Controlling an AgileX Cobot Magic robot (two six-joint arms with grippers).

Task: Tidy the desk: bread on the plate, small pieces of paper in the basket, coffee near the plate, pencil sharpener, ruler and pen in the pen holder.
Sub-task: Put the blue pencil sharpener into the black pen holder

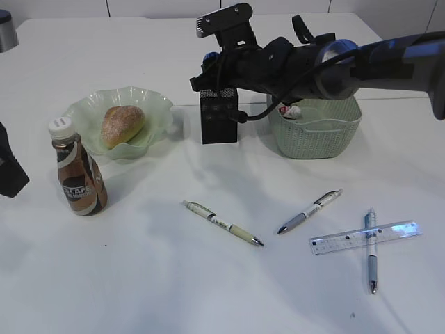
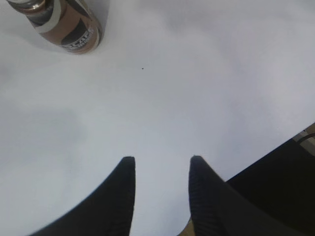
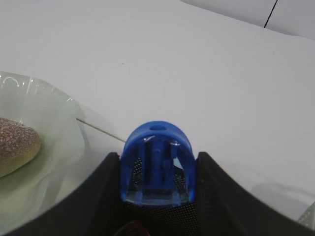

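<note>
My right gripper (image 3: 157, 158) is shut on the blue pencil sharpener (image 3: 158, 167), right above the black mesh pen holder (image 1: 219, 122). The holder's mesh (image 3: 162, 219) shows just under the sharpener. The bread (image 1: 122, 125) lies in the wavy pale green plate (image 1: 156, 103). The coffee (image 1: 78, 177) stands upright in front of the plate. My left gripper (image 2: 161, 160) is open and empty over bare desk (image 2: 197, 73), with the coffee (image 2: 64, 24) ahead of it. The clear ruler (image 1: 348, 240) lies at the front right, and one pen (image 1: 370, 264) lies across it.
Two more pens (image 1: 222, 223) (image 1: 309, 211) lie in the middle of the desk. The sage-green basket (image 1: 316, 136) stands right of the pen holder with a bit of paper (image 1: 290, 111) inside. My right arm (image 1: 361, 66) stretches over the basket from the right edge.
</note>
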